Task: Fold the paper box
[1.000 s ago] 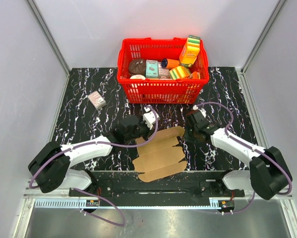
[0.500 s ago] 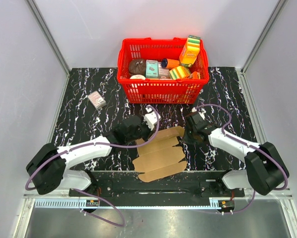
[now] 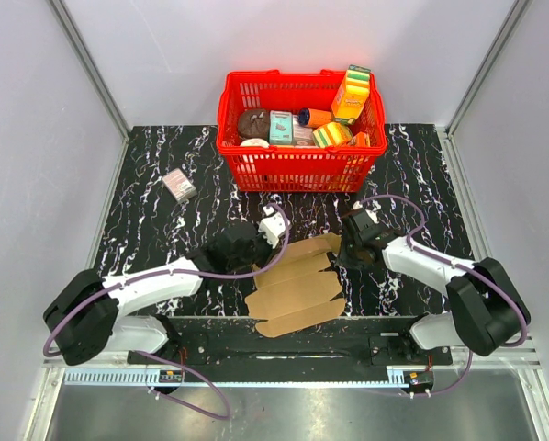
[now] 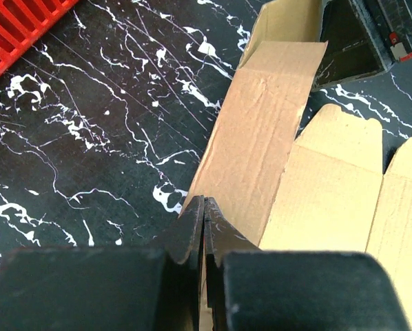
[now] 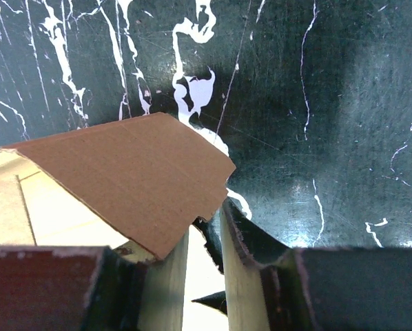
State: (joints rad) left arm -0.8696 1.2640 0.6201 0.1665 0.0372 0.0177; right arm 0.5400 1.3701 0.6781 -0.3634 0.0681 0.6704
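a: two small shifts in the last second. the right gripper [image 5: 204,217] has slid left to the far right corner of the paper box [image 3: 297,285], and its fingers have eased apart a little.
b: holding anything?
a: not that i can see. the gap is narrow with nothing in it. the corner flap [image 5: 123,179] stands tilted up just over its left finger.
b: and the left gripper [image 4: 204,205]?
a: pinched tight on the far left edge of the box, with brown card showing between the fingers. that arm has drawn back a bit, and the edge panel looks lifted off the table [image 3: 164,230].
b: where does the box sit?
a: on the table between the two arms, near the front, well short of the red basket [image 3: 297,170]. most of it lies flat and unfolded.
b: so, progress?
a: early, i'd say. one side is gripped; the other looks just let go or about to be re-taken. the right fingers likely need a fresh bite on that flap to raise a wall.
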